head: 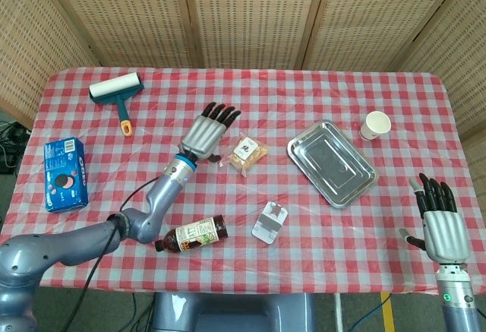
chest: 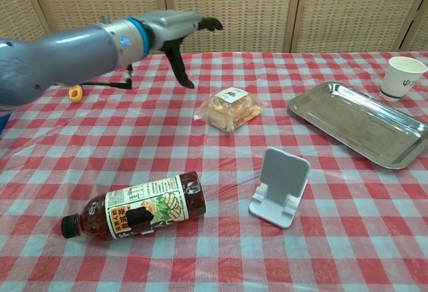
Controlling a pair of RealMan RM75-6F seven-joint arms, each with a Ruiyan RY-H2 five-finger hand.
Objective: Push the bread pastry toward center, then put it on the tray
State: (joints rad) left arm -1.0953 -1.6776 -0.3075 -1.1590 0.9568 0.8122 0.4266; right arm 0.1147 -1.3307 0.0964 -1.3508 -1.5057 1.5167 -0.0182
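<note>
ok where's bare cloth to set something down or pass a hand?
Free: the far strip between lint roller and paper cup; the near right corner between tray and right hand; cloth between cookie box and left hand. Crowded: the centre, with pastry, phone stand and bottle.
</note>
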